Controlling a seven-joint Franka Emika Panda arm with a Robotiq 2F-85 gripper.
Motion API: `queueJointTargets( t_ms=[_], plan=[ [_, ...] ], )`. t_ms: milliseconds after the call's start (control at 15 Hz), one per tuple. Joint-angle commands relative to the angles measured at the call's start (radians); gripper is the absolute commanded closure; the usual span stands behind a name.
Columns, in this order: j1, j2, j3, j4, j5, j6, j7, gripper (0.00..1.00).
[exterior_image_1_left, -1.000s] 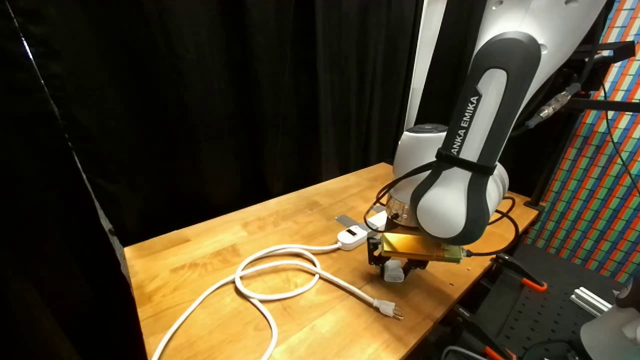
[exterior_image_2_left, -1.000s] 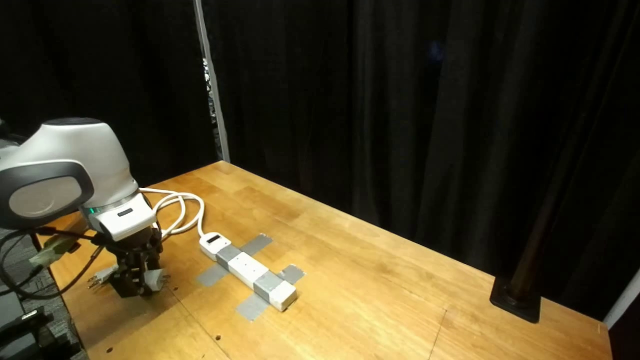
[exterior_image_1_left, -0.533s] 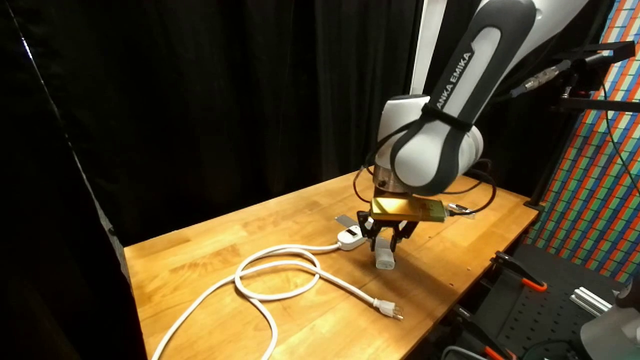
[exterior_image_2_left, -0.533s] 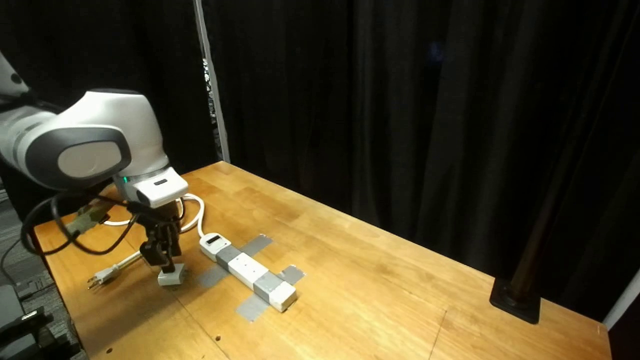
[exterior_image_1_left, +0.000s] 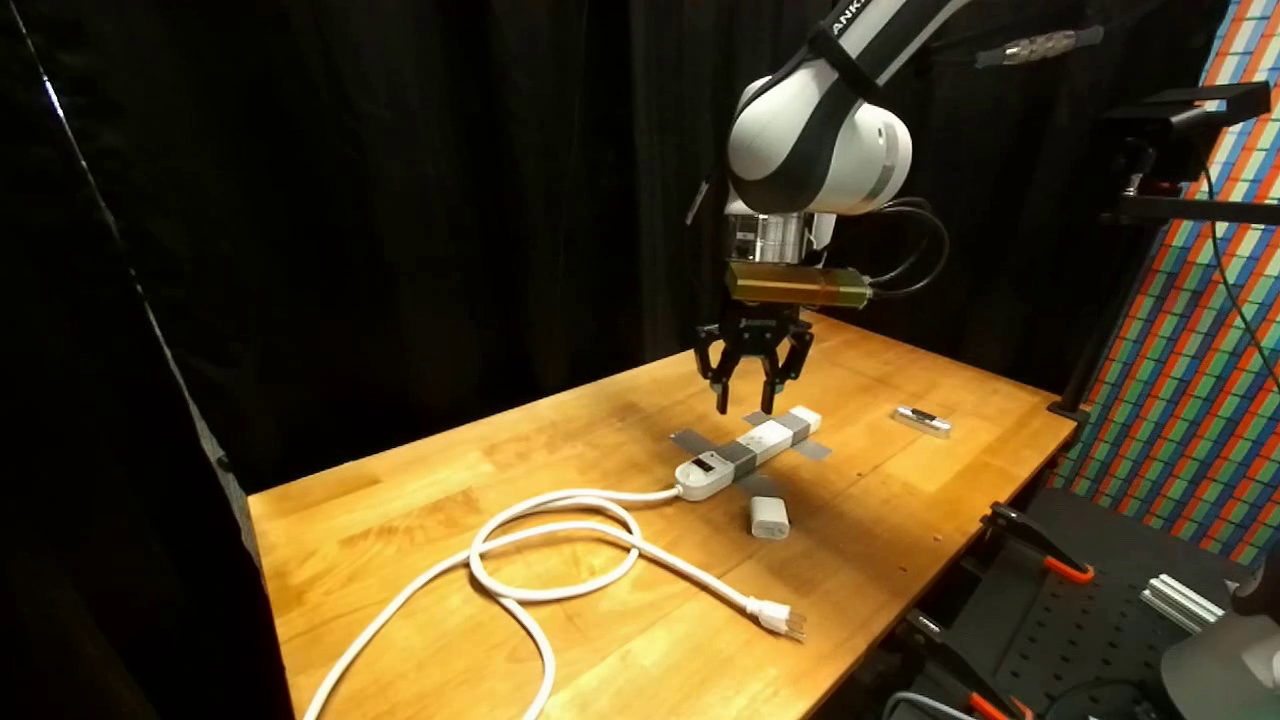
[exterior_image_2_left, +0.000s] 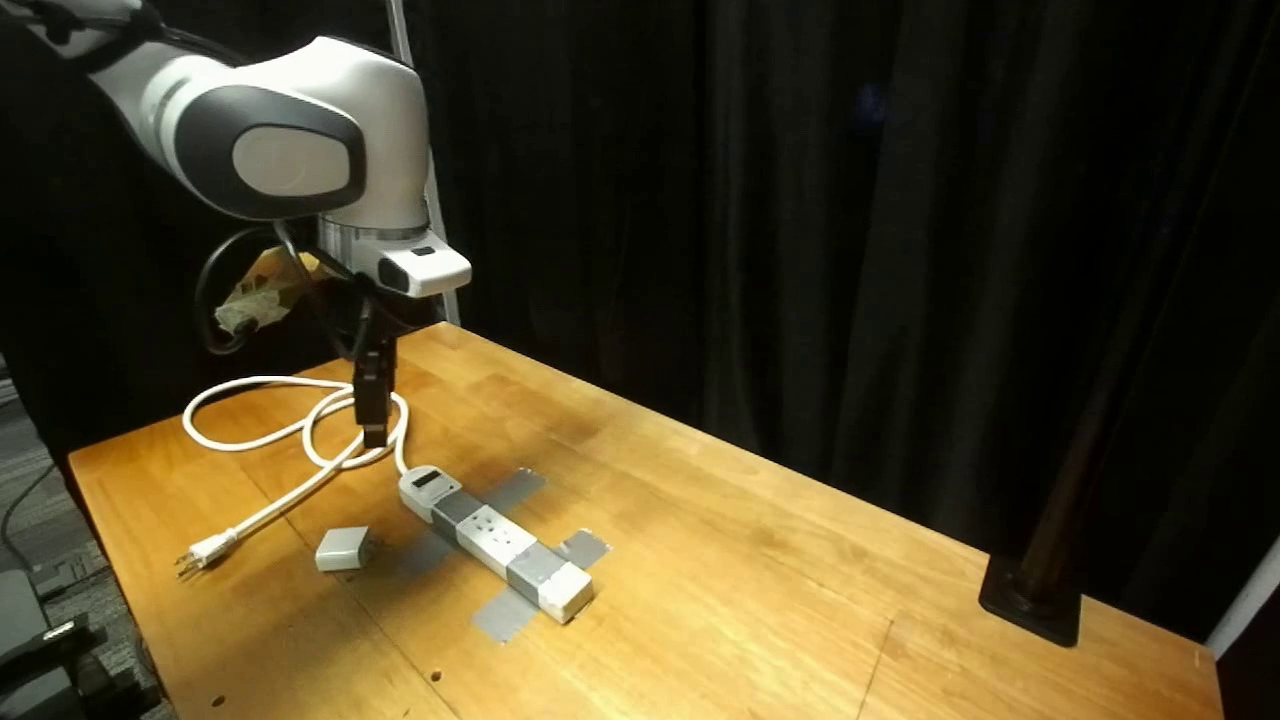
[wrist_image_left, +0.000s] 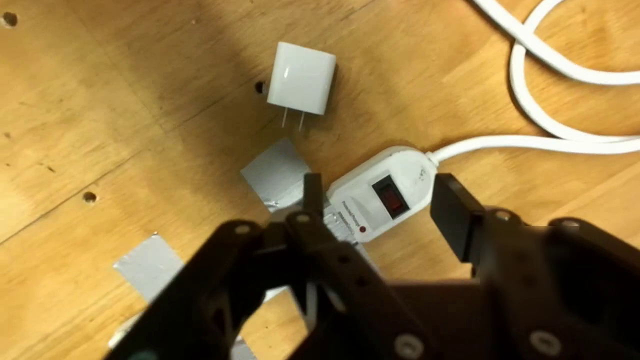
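Tool (exterior_image_1_left: 745, 404) cleared charger (exterior_image_1_left: 769, 518); only exterior views show plug (exterior_image_1_left: 769, 614).

Both exterior views slant down, sharing the table (exterior_image_2_left: 750, 560); the nearer wrist view seems vertical.

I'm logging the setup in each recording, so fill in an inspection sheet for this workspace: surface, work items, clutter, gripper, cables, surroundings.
Surface: wooden table with small round holes.
Work items: white charger lying on the table, both prongs bare, apart from the power strip; grey tape crosses the strip onto the table.
Clutter: small pale item with a dark patch; identity unclear.
Gripper: open, holding nothing, above the table; the strip's switch end shows between its jaws in the wrist view.
Cables: white cord loops loosely from the strip; its plug lies loose near a table edge.
Surroundings: black curtain, black-and-orange clamps, multicoloured grid panel.
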Motion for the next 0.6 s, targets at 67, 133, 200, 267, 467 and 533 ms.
queueJointTargets(
  t_ms=[67, 133, 200, 267, 467, 533],
  plan=[
    [-0.034, 0.034, 0.016, -0.049, 0.010, 0.105, 0.069, 0.01],
    [-0.028, 0.047, 0.014, -0.070, -0.009, 0.148, 0.088, 0.00],
    [-0.022, 0.062, 0.012, -0.090, -0.021, 0.193, 0.103, 0.00],
    [-0.015, 0.075, 0.011, -0.112, -0.026, 0.238, 0.119, 0.00],
    [0.014, 0.128, 0.005, -0.174, -0.039, 0.382, 0.166, 0.00],
    [0.023, 0.144, 0.001, -0.188, -0.039, 0.421, 0.178, 0.00]
  ],
)
